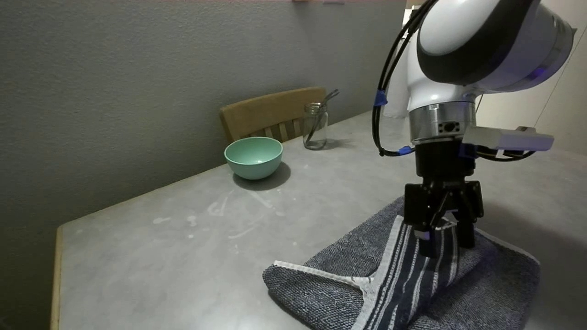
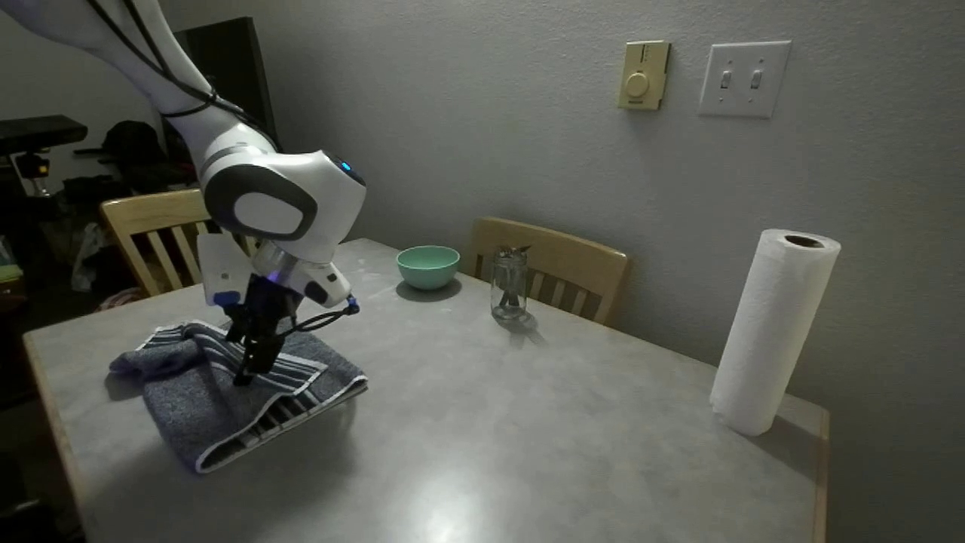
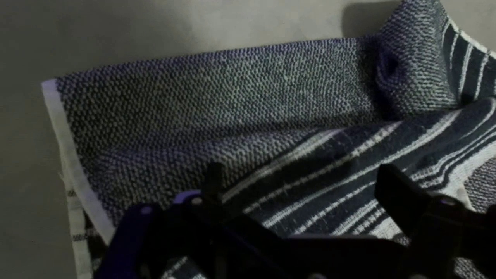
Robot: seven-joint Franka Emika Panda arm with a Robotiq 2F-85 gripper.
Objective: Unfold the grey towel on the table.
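The grey towel (image 1: 316, 293) lies partly folded and rumpled on the light grey table (image 1: 179, 266). Its striped band is turned over across the middle, and a corner flap sticks out to the left. In an exterior view, the towel (image 2: 192, 403) shows layered pale edges at its near side and a bunched part at its left. In the wrist view, the towel (image 3: 217, 97) fills most of the picture. My gripper (image 1: 447, 245) points down over the striped band. In the wrist view, its fingers (image 3: 300, 174) are wide apart with the stripes below between them. I cannot tell whether the fingertips touch the cloth.
A teal bowl (image 1: 254, 158) and a glass jar with utensils (image 1: 315, 126) stand near the table's wall side, by a wooden chair (image 1: 275, 110). A paper towel roll (image 2: 776, 332) stands at the table's far right in an exterior view. Another chair (image 2: 162, 234) is behind the arm.
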